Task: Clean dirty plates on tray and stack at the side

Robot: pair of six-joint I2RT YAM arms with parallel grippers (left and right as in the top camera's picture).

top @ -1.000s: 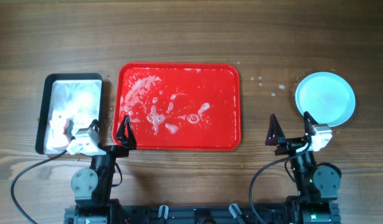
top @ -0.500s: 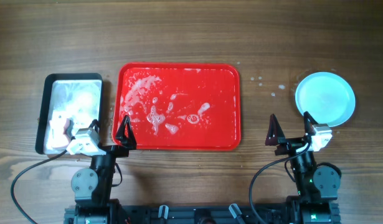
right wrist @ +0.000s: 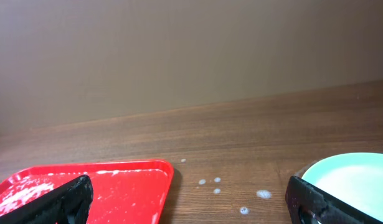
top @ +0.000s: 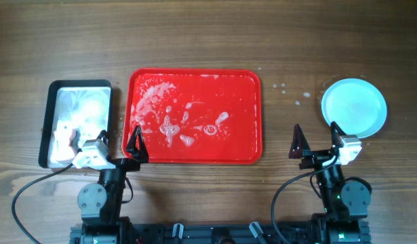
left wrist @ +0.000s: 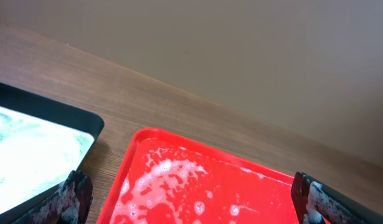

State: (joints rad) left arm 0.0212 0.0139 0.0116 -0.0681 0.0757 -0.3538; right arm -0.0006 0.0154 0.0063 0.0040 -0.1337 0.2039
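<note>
Looks like the closing step of washing and stacking, perhaps already complete. Straight ahead of the left end effector (top: 118, 141) and a little to its right, the red tray (top: 242, 88), streaked with white foam (top: 169, 125) and carrying no plate at all. Ahead of the right end effector (top: 316, 137) and off to its right, well apart from the tray, the plates (top: 354, 108): pale turquoise, glossy, seen from above as a single round disc, so no telling the number stacked. Both end effectors spread wide and gripping nothing, raised above the robot's side of the wooden surface (top: 194, 34). Ahead and to the left of the left end effector, a black-rimmed metal pan (top: 79, 83) with suds inside. A few pale droplets (top: 284, 88) ahead of the right end effector, between tray and plates. Calls for little next, by this reading: nothing on the tray to grasp, so likely only rest, or a check of the stack with a careful grip on a wet, slippery rim.
</note>
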